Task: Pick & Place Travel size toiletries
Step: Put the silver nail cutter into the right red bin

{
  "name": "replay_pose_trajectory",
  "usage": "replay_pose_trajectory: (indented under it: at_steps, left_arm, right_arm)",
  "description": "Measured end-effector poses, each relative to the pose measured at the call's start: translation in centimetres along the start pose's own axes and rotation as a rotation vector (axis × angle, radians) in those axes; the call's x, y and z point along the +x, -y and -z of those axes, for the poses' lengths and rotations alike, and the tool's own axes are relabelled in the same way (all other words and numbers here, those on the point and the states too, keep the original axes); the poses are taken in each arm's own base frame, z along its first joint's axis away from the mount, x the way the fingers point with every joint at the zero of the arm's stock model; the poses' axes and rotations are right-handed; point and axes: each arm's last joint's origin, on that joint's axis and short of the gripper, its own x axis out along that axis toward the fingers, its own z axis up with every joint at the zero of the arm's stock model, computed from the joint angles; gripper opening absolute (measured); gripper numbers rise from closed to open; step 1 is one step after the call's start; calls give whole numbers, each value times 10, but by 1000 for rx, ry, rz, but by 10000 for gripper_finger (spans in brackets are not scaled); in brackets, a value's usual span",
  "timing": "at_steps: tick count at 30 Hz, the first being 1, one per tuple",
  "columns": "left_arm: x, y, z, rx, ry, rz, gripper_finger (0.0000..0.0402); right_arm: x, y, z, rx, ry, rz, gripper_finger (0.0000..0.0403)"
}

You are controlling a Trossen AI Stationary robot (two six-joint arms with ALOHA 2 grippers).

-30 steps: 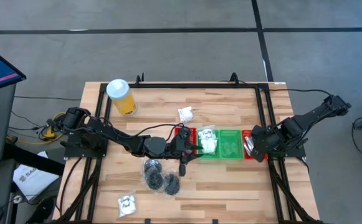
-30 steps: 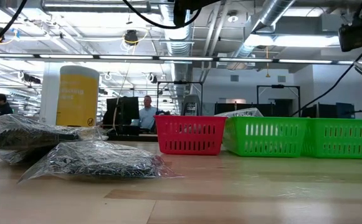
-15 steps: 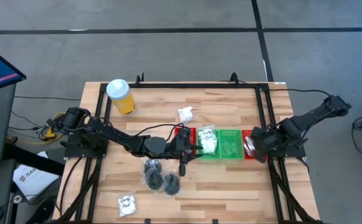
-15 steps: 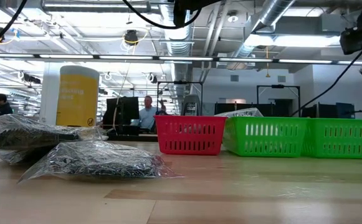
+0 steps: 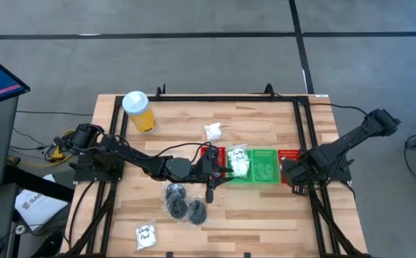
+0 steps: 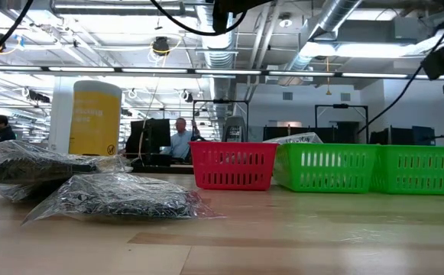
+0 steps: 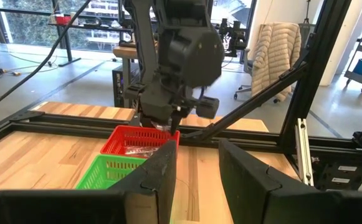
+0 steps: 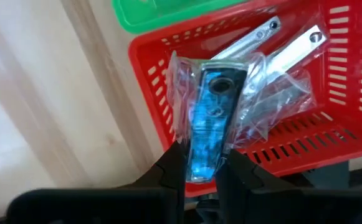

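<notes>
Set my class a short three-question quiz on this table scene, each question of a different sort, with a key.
1. True or false: the yellow cylinder lies on its side.
2. Multiple choice: the right gripper hangs over which spot? A, the red tray at the row's right end. B, the green tray. C, bare tabletop.
3. Fill in: ___ white sachets lie on the wood outside the trays.

Key: 1 false, it stands upright. 2 A. 3 two.
</notes>
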Motion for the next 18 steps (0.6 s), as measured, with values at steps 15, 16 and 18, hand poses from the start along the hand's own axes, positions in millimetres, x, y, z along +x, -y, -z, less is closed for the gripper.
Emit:
replay_pose_trajectory:
  at_steps: [15,16,18]
  left_arm:
    - [0,0,0,1,-2,0,111]
    - [0,0,0,1,-2,-1,111]
    - [0,0,0,1,-2,0,111]
  right_arm:
    - [15,-11,-12,-53,-68,66,80]
    - [15,-11,-12,-53,-67,66,88]
    - [15,-11,-12,-53,-63,63,98]
